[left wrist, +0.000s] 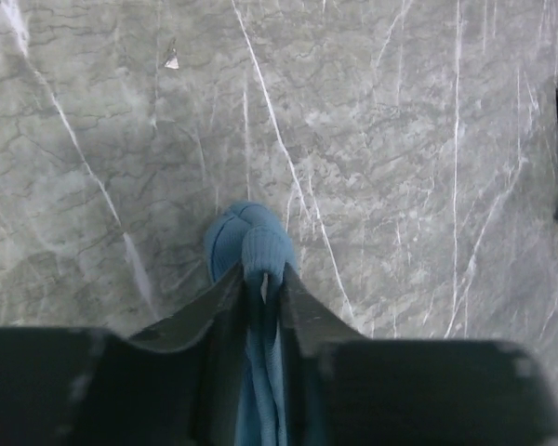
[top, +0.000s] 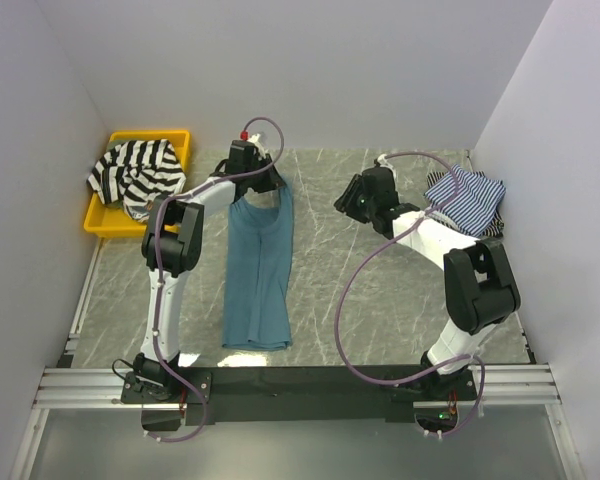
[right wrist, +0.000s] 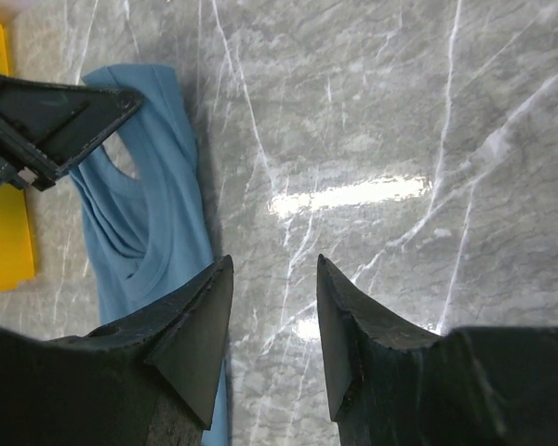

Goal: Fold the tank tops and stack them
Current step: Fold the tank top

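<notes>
1. Centre-left of the top view: teal tank top (top: 258,270) lies lengthwise on the marble tabletop (top: 380,290). Its hem is toward the bottom of the frame and its neck end toward the top.
2. Left fingers (left wrist: 214,307) are clamped on a bunched bit of the teal cloth at the top's upper end. In the left wrist view, fabric fills the gap between them and a rounded wad sticks out just past the tips.
3. Cloth near the grip is gathered and puckered, while the lower part lies flat and smooth. Whether the gripped end is off the tabletop cannot be told.
4. Right fingers (right wrist: 353,325) stand apart with nothing between them; only bare marble shows in the gap. In the top view they sit upper centre, to the right of the teal top and not touching it, tips pointing toward it.
5. Right wrist view: the teal top's neckline and strap area fill the left of the frame. A dark tip of the left fingers is in the upper left, over the cloth.
6. Yellow tray (top: 100,222) is in the upper left of the top view, by the left wall. A black-and-white striped top (top: 135,175) is heaped in it, crumpled and spilling over the rim.
7. Thin blue-and-white striped tops (top: 470,195) sit in a folded pile at the upper right, just behind the right arm (top: 475,280). How many are in the pile cannot be told.
8. The teal top is well apart from both other piles, and nothing is stacked on it.
</notes>
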Robot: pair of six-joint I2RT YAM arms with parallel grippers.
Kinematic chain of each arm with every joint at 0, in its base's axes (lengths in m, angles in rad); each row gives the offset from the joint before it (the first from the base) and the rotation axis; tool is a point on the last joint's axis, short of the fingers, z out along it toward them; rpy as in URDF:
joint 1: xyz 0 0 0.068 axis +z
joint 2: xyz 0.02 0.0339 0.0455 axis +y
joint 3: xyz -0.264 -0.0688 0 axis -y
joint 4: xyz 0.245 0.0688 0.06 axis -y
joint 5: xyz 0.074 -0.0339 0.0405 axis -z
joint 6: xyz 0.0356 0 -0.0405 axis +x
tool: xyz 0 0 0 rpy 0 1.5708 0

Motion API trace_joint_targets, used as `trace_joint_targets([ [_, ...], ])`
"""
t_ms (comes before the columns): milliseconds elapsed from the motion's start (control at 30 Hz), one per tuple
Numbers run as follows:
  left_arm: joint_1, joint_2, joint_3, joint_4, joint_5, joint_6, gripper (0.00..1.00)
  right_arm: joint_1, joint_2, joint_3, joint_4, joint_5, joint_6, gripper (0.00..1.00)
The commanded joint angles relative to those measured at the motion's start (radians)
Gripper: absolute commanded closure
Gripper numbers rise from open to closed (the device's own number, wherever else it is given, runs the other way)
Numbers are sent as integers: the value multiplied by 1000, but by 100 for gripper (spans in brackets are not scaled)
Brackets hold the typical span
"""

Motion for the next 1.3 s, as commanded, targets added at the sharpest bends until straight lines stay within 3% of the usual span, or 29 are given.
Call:
trace_joint_targets([
  [0, 6, 4, 14, 43, 30, -16, 74, 16, 0, 14, 31, 2, -17, 52],
  [367, 20, 47, 45, 31, 21, -66, 59, 61, -8, 12, 3, 2, -34, 52],
  [500, 22, 45, 65, 22, 13, -66, 46, 70, -10, 18, -32, 4, -49, 51],
  [867, 25, -33, 119, 6, -18, -43, 38, 87, -19, 32, -83, -24, -94, 50],
  [1067, 25, -206, -34, 23, -70, -93, 37, 128, -62, -12, -90, -16, -102, 50],
  [1200, 11, -408, -252, -64, -232, -205, 39, 191, -121, -107, -84, -1, -86, 50],
  [1267, -26, -534, -315, -212, -378, -268, 41, 240, -172, -149, -83, 38, -71, 49],
])
